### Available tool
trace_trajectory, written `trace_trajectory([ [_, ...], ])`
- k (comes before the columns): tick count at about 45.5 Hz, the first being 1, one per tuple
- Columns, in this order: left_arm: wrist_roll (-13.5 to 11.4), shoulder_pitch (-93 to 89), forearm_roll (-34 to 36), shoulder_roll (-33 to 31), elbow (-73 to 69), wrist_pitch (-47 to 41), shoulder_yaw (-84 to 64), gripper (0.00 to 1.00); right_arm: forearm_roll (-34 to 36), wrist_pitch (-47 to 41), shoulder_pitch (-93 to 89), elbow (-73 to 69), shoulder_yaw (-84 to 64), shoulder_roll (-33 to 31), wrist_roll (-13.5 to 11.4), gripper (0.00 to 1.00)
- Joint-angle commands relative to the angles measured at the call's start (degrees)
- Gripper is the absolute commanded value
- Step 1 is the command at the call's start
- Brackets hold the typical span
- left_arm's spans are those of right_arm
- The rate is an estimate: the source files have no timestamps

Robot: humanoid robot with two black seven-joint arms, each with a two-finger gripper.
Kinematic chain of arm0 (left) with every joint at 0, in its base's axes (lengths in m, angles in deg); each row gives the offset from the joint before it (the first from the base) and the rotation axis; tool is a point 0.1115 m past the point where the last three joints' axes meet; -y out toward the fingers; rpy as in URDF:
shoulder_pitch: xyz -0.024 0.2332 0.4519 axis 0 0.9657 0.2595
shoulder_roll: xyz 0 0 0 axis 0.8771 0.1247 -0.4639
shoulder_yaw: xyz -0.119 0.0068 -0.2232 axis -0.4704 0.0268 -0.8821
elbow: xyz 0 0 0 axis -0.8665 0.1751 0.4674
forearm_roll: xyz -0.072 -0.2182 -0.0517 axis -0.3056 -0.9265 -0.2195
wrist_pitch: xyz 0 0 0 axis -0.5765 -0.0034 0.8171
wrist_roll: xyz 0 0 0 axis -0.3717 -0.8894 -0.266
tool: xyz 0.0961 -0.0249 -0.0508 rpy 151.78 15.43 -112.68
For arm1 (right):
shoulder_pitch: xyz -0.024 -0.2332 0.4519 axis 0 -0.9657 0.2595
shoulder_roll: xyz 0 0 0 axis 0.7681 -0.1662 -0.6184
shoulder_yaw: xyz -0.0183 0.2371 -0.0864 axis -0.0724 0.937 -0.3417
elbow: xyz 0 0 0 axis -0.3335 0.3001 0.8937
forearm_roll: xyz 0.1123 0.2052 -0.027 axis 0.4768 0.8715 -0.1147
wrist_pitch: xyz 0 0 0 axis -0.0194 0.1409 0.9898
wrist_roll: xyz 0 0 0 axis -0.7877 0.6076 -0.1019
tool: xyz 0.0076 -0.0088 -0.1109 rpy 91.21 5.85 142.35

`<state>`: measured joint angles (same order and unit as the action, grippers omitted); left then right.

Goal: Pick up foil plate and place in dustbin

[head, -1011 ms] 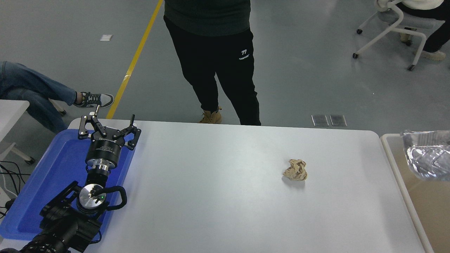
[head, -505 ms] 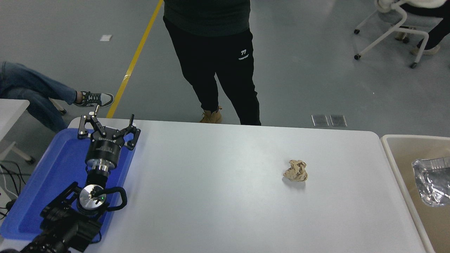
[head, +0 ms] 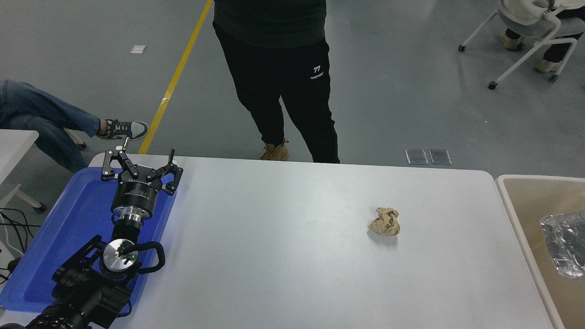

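I am seeing the foil plate (head: 566,244) still held over the dustbin (head: 525,205) at the right edge, so I think the job is not done yet. The plate is looking shiny, thin and crinkly, so I am guessing it is very light and bends easily; its rolled rim would be the best place to pinch. My right arm is not showing. My left gripper (head: 139,165) is resting over the blue tray (head: 45,256), fingers spread apart, holding nothing. A crumpled tan paper ball (head: 385,221) is sitting on the smooth white table (head: 283,256).
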<state>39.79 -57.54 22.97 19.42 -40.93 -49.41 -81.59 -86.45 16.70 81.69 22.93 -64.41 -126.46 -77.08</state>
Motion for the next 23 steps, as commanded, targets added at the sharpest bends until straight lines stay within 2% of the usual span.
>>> trace_trajectory([
  [1, 0.0, 0.0, 0.0, 0.0, 0.0, 0.0, 0.0, 1.00, 1.2, 0.8, -0.6, 0.3, 0.6, 1.3, -1.2, 0.00],
  [5, 0.0, 0.0, 0.0, 0.0, 0.0, 0.0, 0.0, 1.00, 1.2, 0.9, -0.5, 0.3, 0.6, 1.7, -1.3, 0.02],
  [6, 0.0, 0.0, 0.0, 0.0, 0.0, 0.0, 0.0, 1.00, 1.2, 0.8, -0.6, 0.3, 0.7, 1.7, -1.3, 0.11],
  [7, 0.0, 0.0, 0.0, 0.0, 0.0, 0.0, 0.0, 1.00, 1.2, 0.8, -0.6, 0.3, 0.7, 1.8, -1.3, 0.31],
  [9, 0.0, 0.0, 0.0, 0.0, 0.0, 0.0, 0.0, 1.00, 1.3, 0.9, -0.5, 0.3, 1.0, 1.9, -1.3, 0.79],
  [10, 0.0, 0.0, 0.0, 0.0, 0.0, 0.0, 0.0, 1.00, 1.3, 0.7, -0.6, 0.3, 1.6, 1.9, -1.3, 0.97],
  [23, 0.0, 0.0, 0.0, -0.1, 0.0, 0.0, 0.0, 1.00, 2.3, 0.0, 0.0, -0.1, 1.8, 2.1, -1.1, 1.00],
])
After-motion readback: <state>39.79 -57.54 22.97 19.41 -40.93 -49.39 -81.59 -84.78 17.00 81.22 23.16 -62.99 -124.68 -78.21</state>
